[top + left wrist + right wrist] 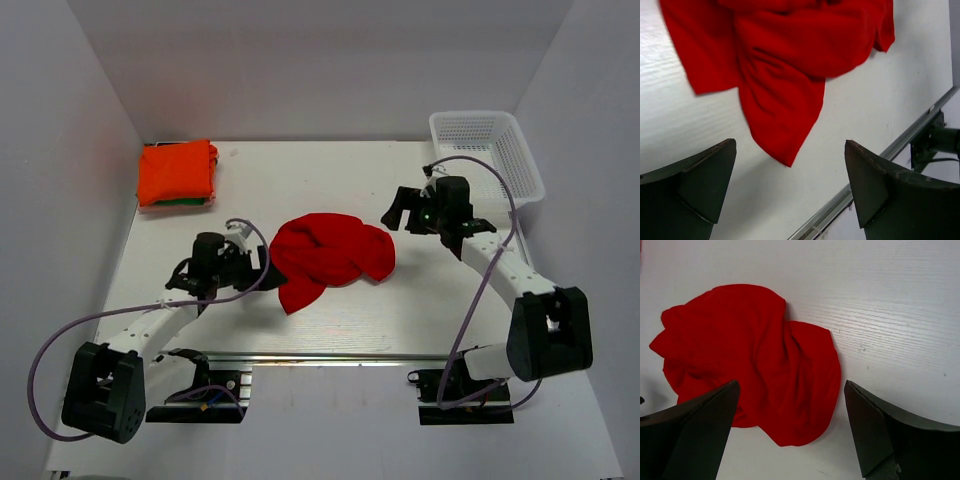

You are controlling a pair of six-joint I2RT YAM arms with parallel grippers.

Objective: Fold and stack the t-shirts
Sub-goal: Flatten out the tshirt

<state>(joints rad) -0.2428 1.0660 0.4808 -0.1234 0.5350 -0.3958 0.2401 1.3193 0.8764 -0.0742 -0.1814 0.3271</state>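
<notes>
My left claw [790, 144] stands wide open and empty, beside the left edge of the crumpled red t-shirt [330, 255]; my right claw [791, 384] is likewise spread wide, holding nothing, near the shirt's right side. The red t-shirt lies heaped at the middle of the white table [320, 180], between both claws; the folded orange t-shirt [176, 171] rests on a green one [192, 202] at the far left corner; a white mesh basket [523, 165] sits far right.

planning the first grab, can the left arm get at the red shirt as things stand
Probably yes: the left tool is open and close beside the crumpled red shirt, with only bare table around its near corner.
</notes>
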